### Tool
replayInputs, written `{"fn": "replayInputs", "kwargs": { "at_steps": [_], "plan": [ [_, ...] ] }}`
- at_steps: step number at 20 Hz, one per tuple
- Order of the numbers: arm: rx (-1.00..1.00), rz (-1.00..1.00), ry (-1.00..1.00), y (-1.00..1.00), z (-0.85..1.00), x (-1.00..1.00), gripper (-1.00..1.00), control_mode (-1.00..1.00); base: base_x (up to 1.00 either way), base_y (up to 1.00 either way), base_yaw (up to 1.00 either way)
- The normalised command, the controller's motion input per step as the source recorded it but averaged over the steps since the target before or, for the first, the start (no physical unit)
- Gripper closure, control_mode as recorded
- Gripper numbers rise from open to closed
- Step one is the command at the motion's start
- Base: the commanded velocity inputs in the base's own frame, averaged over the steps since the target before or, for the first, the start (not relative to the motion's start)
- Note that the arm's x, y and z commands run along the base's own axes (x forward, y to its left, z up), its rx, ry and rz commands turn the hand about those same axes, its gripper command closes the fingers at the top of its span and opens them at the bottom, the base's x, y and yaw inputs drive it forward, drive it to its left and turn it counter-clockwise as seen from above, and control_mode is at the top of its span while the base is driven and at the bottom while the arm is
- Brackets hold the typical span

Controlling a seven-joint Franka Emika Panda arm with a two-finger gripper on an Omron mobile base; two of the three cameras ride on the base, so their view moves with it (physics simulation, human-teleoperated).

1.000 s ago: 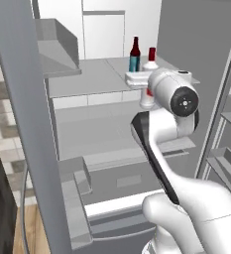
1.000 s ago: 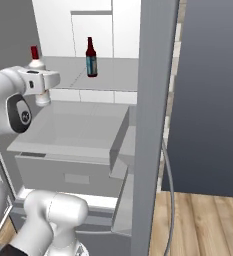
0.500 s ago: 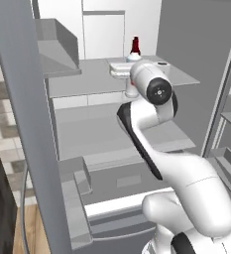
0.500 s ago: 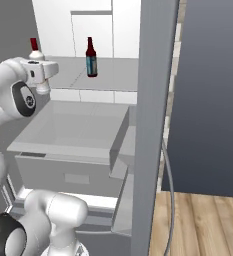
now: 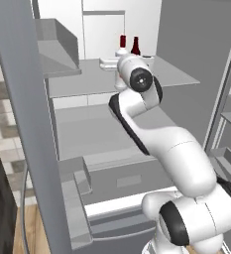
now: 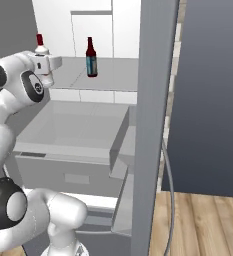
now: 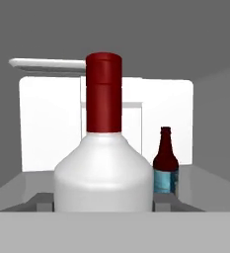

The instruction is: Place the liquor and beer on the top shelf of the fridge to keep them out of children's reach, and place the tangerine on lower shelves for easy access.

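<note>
We see the fridge point(image 6: 153, 125) standing open, its grey doors swung out on both sides. On the left, our gripper point(image 6: 50, 63) reaches in at the height of the top shelf point(image 6: 113, 75), with the liquor point(image 7: 104, 163) right in front of the hand, upright, its red cap and white shoulder close up in the hand view. From the right base view the liquor's cap and shoulder rise above the hand and its white base shows below it. Our fingers are clamped on the liquor. Further right and farther in, the beer point(image 6: 91, 57) stands upright on the top shelf, apart from the liquor. Below, the lower shelves point(image 6: 73, 125) form a wide pale grey panel above a drawer front.
</note>
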Motion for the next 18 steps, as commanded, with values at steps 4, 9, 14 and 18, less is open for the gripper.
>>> {"fn": "replayInputs", "kwargs": {
  "at_steps": [4, 9, 14, 18],
  "plan": [
    [0.00, 0.00, 0.00, 0.06, 0.00, 0.62, 1.00, -1.00, 0.00, 0.00, 0.00],
    [0.00, 0.00, 0.00, 0.06, 0.00, 0.60, 1.00, -1.00, 0.00, 0.00, 0.00],
    [0.00, 0.00, 0.00, 0.12, 0.00, 0.46, 1.00, -1.00, 0.00, 0.00, 0.00],
    [0.00, 0.00, 0.00, 0.14, 0.00, 0.31, 1.00, -1.00, 0.00, 0.00, 0.00]
  ]
}}
